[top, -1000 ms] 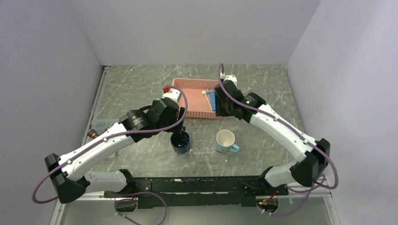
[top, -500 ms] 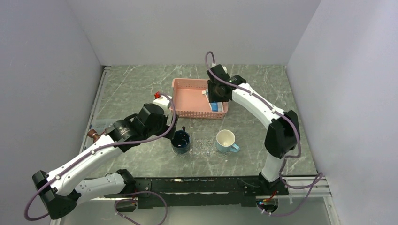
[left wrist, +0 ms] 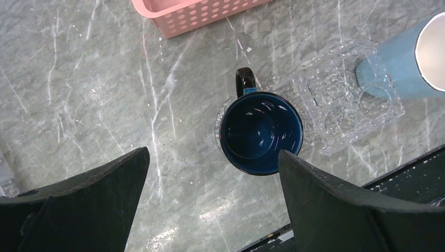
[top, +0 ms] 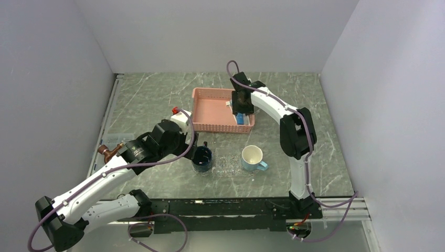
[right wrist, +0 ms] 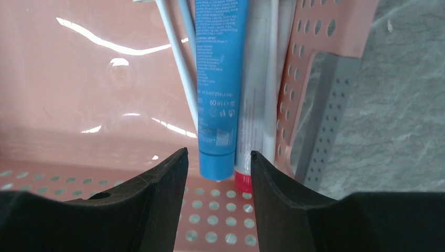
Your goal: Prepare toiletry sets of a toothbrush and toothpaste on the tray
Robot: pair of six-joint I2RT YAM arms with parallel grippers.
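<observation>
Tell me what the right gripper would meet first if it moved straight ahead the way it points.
The right gripper would probably meet the blue toothpaste in the pink basket first; depth is unclear.

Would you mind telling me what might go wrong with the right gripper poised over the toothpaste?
The toothpaste lies tight between a toothbrush and a white tube, so the right gripper may pinch a neighbour too. The basket wall is close; the gripper could catch it.
</observation>
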